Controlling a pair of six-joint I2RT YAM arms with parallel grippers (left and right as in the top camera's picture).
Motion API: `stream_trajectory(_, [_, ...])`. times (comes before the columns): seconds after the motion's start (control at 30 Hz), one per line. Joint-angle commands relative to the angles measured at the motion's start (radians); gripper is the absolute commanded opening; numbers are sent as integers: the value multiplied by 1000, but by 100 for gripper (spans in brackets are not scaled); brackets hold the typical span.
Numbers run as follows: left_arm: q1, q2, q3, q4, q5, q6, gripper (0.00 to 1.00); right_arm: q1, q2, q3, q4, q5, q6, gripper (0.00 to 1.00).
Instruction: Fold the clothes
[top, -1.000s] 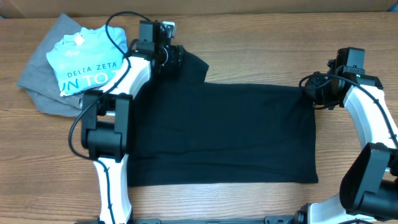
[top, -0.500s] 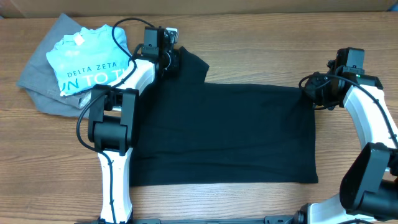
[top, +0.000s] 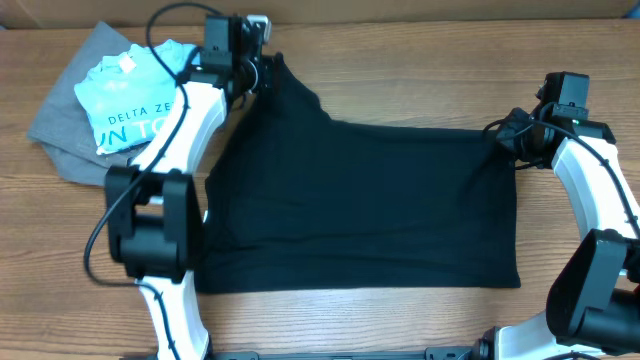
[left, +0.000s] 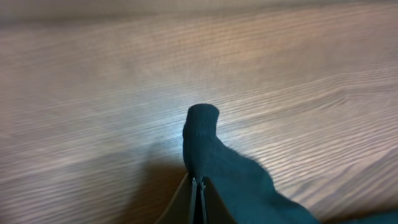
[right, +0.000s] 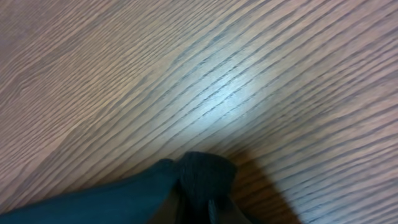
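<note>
The shirt (top: 360, 210) lies spread over the middle of the table (top: 400, 60), a wide black sheet reaching from left of centre almost to the right arm. Its lower edge runs flat along the bottom of the frame. Its upper edge dips slack between two pinched corners.

The left gripper (top: 258, 68) sits at the upper left, closed on a peak of fabric drawn up and away from the main body, probably a sleeve or shoulder. In the left wrist view its tips (left: 198, 184) meet with barely a slit between them, and a tongue of dark cloth (left: 208, 146) stands out past them above bare wood.

The right gripper (top: 508, 135) holds the upper right corner. Its wrist view shows a bunched knob of cloth (right: 202, 169) just ahead of the fingers, which sit at the very bottom edge. They look clamped on the fabric, though little of them shows.

Holding both top corners at once seems meant to stretch the cloth flat and square it, so a fold can start from a straight edge. The pull is uneven, with the left corner well higher in the frame than the right.

The blue shirt (top: 125, 95) lies on the grey garment (top: 60, 135) at the far left, beside the left arm and apart from the work. Judging by the open spread, no fold is made yet.
</note>
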Motion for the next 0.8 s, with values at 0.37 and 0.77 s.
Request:
stream_trajectory(0.37, [-1, -142, 15, -377, -84, 52, 4, 3, 39, 14, -96, 39, -3, 11])
stream_trajectory(0.77, [-2, -145, 15, -898, -90, -24, 4, -30, 38, 14, -348, 72, 61, 8])
